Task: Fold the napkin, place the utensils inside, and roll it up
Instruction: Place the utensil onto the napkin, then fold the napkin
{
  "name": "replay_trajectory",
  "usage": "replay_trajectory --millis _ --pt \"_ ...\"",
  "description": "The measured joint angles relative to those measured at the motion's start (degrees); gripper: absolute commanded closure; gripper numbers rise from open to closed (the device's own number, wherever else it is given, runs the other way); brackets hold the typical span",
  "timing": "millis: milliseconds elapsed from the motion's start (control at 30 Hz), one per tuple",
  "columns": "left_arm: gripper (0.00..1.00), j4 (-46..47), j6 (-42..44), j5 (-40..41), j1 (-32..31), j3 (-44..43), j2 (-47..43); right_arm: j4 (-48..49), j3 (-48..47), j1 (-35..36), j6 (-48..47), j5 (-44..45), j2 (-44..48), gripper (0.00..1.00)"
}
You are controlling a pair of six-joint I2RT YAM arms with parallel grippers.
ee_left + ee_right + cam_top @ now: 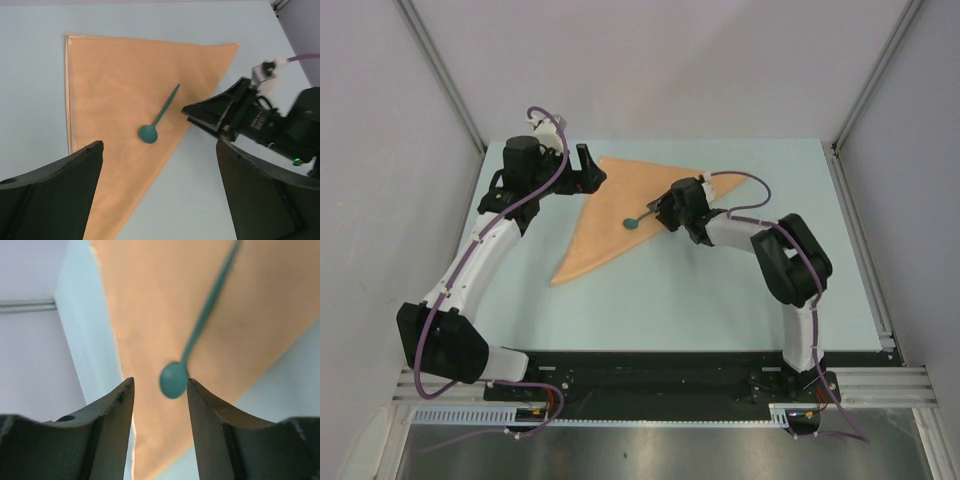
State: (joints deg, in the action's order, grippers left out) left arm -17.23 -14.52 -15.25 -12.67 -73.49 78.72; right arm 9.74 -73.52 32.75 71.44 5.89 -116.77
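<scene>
Top view: the napkin is lying folded into a triangle on the worktop with the spoon laid on it; only rolling is judged to be remaining. Left wrist: the left hand is being held open and empty above the napkin. Right wrist: the right hand is being held open, the spoon ungripped.

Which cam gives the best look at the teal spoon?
Left wrist: whole spoon sharp, lying on the napkin. Right wrist: close but blurred, handle cropped. Top external: tiny, handle end hidden by the right gripper.
</scene>
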Motion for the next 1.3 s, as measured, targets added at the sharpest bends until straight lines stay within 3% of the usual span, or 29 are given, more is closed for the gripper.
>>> replay_trajectory --millis 167,333,500,700,867,1300 --pt "0.01 0.0 0.0 -0.2 0.0 0.0 0.0 -1.3 0.7 -3.2 -13.0 -0.1 11.0 0.49" --pt "0.01 0.0 0.0 -1.0 0.0 0.0 0.0 -2.3 0.7 -14.9 -23.1 -6.3 14.9 0.50" --pt "0.01 0.2 0.0 -1.5 0.0 0.0 0.0 -5.5 0.7 -26.3 -30.1 -13.4 10.5 0.53" --pt "0.01 0.3 0.0 -1.3 0.0 0.0 0.0 -8.1 -1.9 -32.6 -34.5 -21.1 0.8 0.56" --pt "0.01 0.3 0.0 -1.1 0.0 0.0 0.9 -8.3 -7.0 -35.3 -35.5 -26.1 -6.6 0.57" --pt "0.01 -0.1 0.6 -0.9 0.0 0.0 3.6 -4.6 -18.2 -38.2 -33.6 -28.5 -15.7 0.57"
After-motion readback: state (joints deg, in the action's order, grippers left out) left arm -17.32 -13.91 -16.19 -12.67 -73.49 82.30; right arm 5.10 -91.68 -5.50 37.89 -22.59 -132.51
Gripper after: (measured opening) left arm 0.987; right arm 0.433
